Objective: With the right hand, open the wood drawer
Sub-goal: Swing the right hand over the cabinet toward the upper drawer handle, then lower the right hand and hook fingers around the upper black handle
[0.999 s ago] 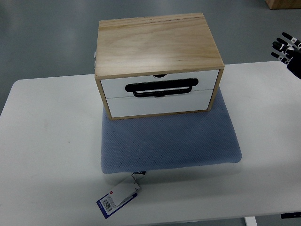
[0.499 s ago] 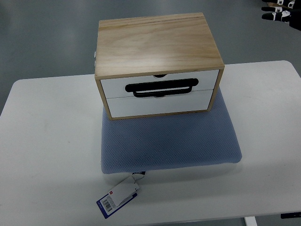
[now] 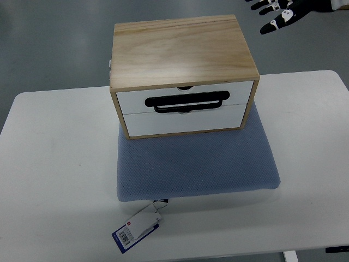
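A light wood box [image 3: 182, 52] with two white drawer fronts stands on a blue-grey pad [image 3: 196, 164] on the white table [image 3: 54, 164]. Both drawers are closed, and a black handle [image 3: 186, 102] runs across the seam between them. My right hand [image 3: 275, 12] is black with white joints. It hangs at the top right edge of the picture, above and behind the box's right rear corner, with its fingers spread and nothing in them. It is well clear of the handle. The left arm does not show.
A white and blue tag [image 3: 136, 229] hangs from the pad's front edge onto the table. Grey floor lies behind the table. The table's right part [image 3: 311, 125] is bare white surface.
My right hand has risen from beside the table's right edge to the top of the picture and moved left toward the box. The box and drawers have not moved.
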You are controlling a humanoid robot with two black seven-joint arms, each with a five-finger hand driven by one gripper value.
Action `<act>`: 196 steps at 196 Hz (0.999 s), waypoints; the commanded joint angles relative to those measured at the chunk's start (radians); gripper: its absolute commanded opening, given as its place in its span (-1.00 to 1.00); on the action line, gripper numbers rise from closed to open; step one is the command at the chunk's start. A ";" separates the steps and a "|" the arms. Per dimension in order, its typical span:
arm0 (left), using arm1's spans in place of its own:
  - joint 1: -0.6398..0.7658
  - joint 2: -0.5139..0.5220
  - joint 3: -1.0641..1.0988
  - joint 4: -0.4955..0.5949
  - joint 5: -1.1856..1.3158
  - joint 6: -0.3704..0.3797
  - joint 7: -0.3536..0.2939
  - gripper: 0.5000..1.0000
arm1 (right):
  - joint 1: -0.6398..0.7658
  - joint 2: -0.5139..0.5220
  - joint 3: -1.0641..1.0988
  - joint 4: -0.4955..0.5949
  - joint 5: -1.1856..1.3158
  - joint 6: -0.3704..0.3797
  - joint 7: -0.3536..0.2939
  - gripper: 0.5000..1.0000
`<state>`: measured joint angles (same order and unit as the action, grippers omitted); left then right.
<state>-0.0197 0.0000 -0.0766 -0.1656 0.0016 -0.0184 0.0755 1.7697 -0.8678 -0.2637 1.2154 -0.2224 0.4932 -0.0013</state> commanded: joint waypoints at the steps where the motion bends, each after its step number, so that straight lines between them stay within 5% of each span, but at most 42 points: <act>1: 0.000 0.000 0.000 0.000 0.000 0.000 0.000 1.00 | 0.068 0.033 -0.089 0.053 -0.017 -0.008 -0.003 0.73; 156: 0.000 0.000 0.000 0.000 0.000 0.000 0.000 1.00 | 0.214 0.266 -0.223 0.210 -0.012 -0.016 -0.059 0.72; 180: 0.000 0.000 0.000 0.000 0.000 0.000 0.000 1.00 | 0.217 0.302 -0.232 0.208 -0.012 -0.030 -0.060 0.71; 196: 0.000 0.000 0.000 0.000 0.000 -0.001 0.000 1.00 | 0.218 0.362 -0.270 0.205 -0.012 -0.102 -0.062 0.71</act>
<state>-0.0199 0.0000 -0.0767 -0.1657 0.0015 -0.0183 0.0755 1.9864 -0.5550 -0.5032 1.4243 -0.2346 0.4453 -0.0612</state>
